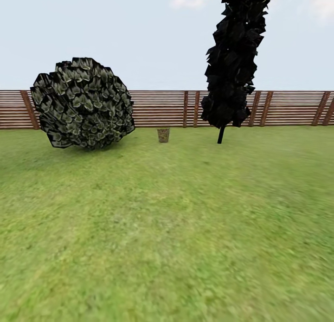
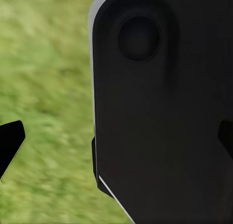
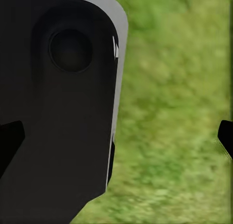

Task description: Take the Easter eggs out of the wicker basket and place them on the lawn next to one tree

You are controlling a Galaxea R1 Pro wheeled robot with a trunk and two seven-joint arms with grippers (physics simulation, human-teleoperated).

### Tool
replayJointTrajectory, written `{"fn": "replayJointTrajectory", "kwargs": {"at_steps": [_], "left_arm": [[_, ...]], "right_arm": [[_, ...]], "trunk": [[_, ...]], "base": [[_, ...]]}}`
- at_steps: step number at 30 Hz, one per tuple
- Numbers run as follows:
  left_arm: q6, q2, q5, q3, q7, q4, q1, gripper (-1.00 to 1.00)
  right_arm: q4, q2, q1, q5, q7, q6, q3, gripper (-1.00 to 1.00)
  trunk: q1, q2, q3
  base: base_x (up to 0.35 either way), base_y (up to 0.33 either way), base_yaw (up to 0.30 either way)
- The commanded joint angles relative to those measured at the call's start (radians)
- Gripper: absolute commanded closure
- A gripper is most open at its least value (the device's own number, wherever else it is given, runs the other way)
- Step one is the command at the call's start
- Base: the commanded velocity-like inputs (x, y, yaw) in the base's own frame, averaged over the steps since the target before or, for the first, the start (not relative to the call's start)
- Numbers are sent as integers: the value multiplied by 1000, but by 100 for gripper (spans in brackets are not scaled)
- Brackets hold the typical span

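Lawn point(image 1: 167, 229) stretches to fence point(image 1: 157, 109); both jaws spread wide, empty.

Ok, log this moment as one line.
phase: in transit | ahead: lawn, bush, conifer, fence | small object by fence: unclear | grippers: open, empty

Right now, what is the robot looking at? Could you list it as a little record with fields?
ground: lawn, green grass
left: round dark leafy bush
right: narrow dark conifer, thin trunk
between them: small brownish object by the fence, too small to identify
background: brown slatted fence, pale sky
eggs: none seen
grippers: fingertips apart at wrist view edges, holding nothing
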Motion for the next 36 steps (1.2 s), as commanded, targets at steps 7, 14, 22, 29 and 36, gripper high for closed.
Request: {"fn": "replayJointTrajectory", "kwargs": {"at_steps": [7, 14, 22, 29, 36], "left_arm": [[-1, 0, 0, 0, -1, -2, 1, -100], [-1, 0, 0, 0, -1, -2, 1, -100], [-1, 0, 0, 0, -1, -2, 1, -100], [-1, 0, 0, 0, -1, -2, 1, -100], [-1, 0, 0, 0, -1, -2, 1, -100]], "right_arm": [[2, 0, -1, 9, 0, 0, 1, -100], [2, 0, -1, 9, 0, 0, 1, -100], [2, 0, -1, 9, 0, 0, 1, -100], [2, 0, -1, 9, 0, 0, 1, -100], [2, 0, -1, 9, 0, 0, 1, -100]], "trunk": [[1, 0, -1], [1, 0, -1], [1, 0, -1], [1, 0, -1], [1, 0, -1]], "base": [[330, 0, 0], [330, 0, 0], [330, 0, 0], [330, 0, -110], [330, 0, -62]]}}
